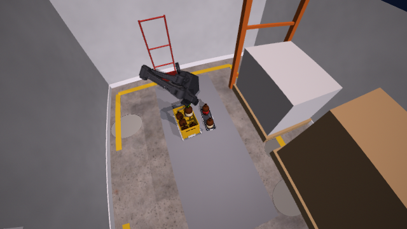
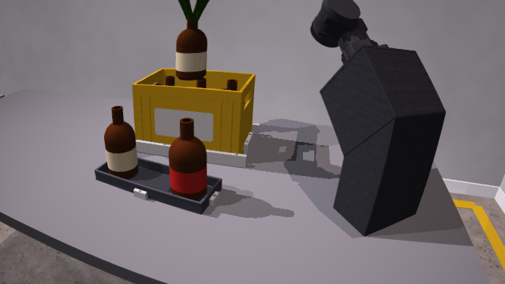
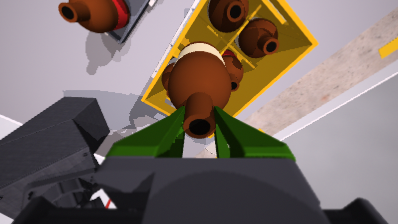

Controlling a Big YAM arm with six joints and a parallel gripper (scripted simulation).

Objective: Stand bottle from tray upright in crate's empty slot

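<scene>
My gripper (image 1: pixel 188 105) (image 2: pixel 192 19) (image 3: pixel 199 111) has its green fingers shut on the neck of a brown bottle with a cream label (image 1: pixel 188 111) (image 2: pixel 192 51) (image 3: pixel 200 80). The bottle hangs about upright over the yellow crate (image 1: pixel 191 131) (image 2: pixel 229 122) (image 3: pixel 296 50), its base near rim height. Several brown bottles stand inside the crate. The held bottle hides part of the inside, and I cannot make out the empty slot. The dark tray (image 2: pixel 154 178) holds a cream-labelled bottle (image 1: pixel 210 123) (image 2: pixel 121 159) and a red-labelled bottle (image 1: pixel 205 109) (image 2: pixel 188 179) (image 3: pixel 97 16), both upright.
White strips (image 2: pixel 225 158) run along the crate's base, and small white blocks (image 2: pixel 140 193) touch the tray. The arm's dark base (image 2: pixel 379 158) stands beside the crate and tray. Large boxes (image 1: pixel 286 73) stand beyond the table.
</scene>
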